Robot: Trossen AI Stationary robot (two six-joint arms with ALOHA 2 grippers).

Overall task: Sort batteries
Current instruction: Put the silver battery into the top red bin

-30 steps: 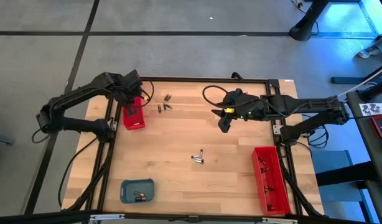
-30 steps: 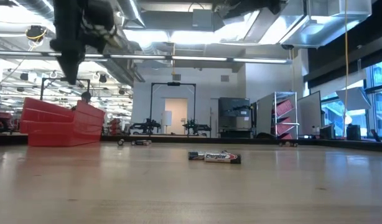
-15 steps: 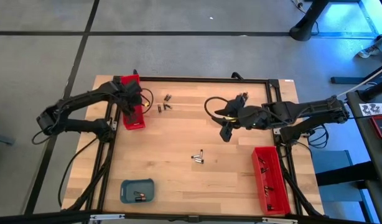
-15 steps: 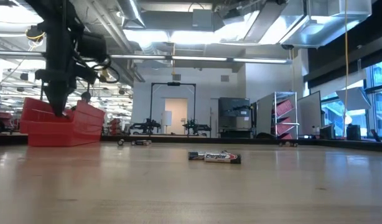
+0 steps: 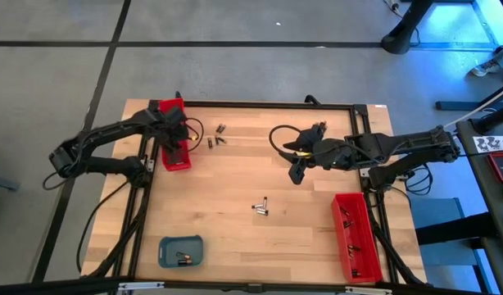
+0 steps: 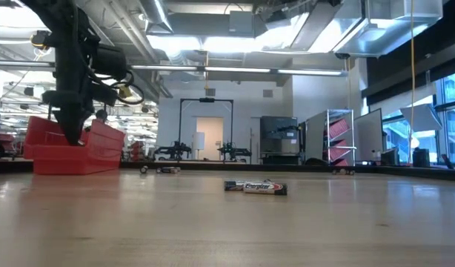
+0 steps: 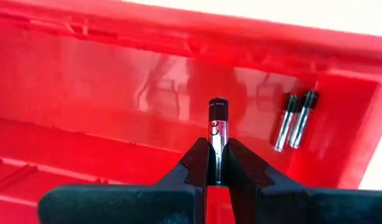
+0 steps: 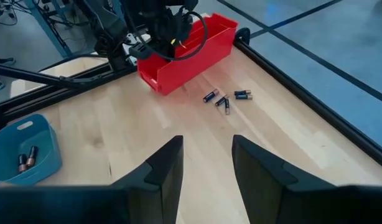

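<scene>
From above, your left tool (image 5: 176, 146) sits over the red tray (image 5: 175, 161), hiding the cell it grips. Batteries in the far red tray (image 5: 355, 235) are too small to count. Low view: right tool out of frame.

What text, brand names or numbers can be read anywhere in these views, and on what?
"Energizer": on the nearer battery lying on the table, low view; small, a likely reading.
Battery held in the left gripper: small markings, too blurred to read.
Card beside the table, high view: marks too small to read.
No other text legible.
</scene>
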